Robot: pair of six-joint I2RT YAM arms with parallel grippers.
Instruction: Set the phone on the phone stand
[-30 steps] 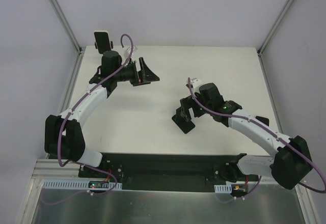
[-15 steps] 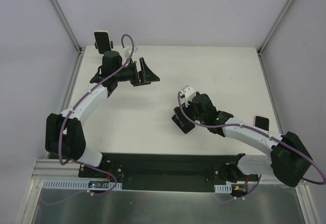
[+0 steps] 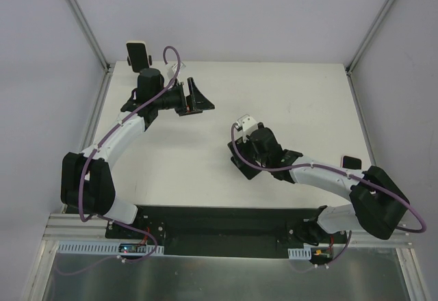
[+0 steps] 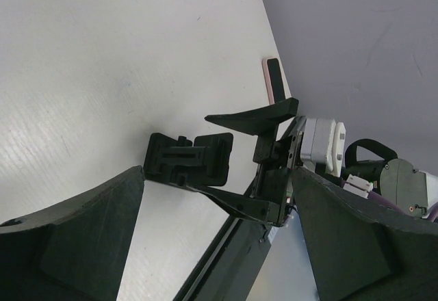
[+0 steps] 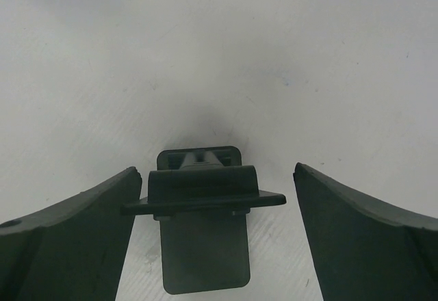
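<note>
My lab test cell.
I work on a white table (image 3: pixel 287 96) boxed by grey panels (image 3: pixel 239 14) and aluminium posts (image 3: pixel 82 20).

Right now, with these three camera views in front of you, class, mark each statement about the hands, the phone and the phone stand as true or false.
1. The right hand is open, with the phone stand between its fingers. True.
2. The phone stand rests on the white table. True.
3. The phone already sits on the phone stand. False: it lies on the table near the right edge, apart from the stand.
4. The left hand is shut on the phone. False: it is open and holds nothing, at the far left of the table.
</note>
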